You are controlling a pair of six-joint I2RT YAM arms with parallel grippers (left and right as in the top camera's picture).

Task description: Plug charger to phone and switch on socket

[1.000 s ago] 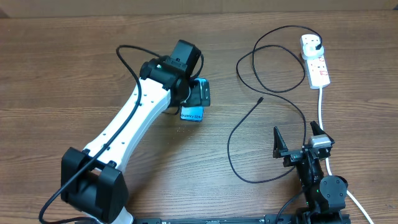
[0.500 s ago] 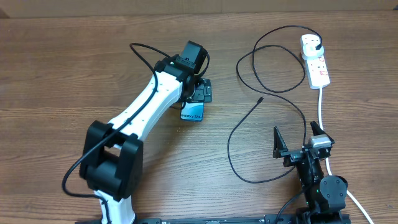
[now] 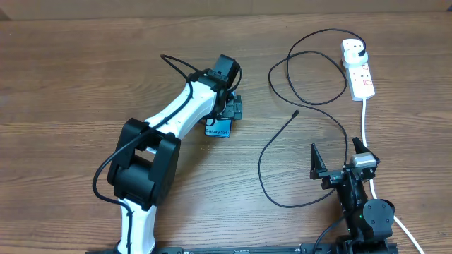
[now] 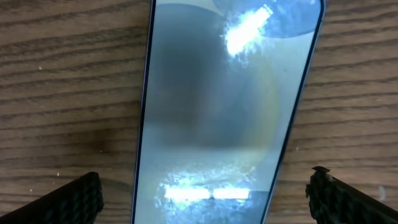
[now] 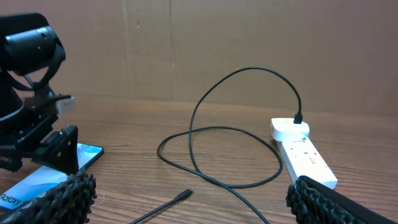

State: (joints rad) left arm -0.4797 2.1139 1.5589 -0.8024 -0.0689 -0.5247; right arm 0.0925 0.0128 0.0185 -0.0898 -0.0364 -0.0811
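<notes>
A wooden table with brown grain running left to right fills the overhead view. At its far edge stands a plain tan board, upright, with a faint vertical seam.

The only wording that can be read is on the phone: dark letters, "Galaxy S24", on the blue end of its screen that sticks out just below the left tool in the overhead view. The right wrist view shows only "Galaxy", cut by the frame edge. The red markings on the socket, well beyond the right tool, are too small to read.
</notes>
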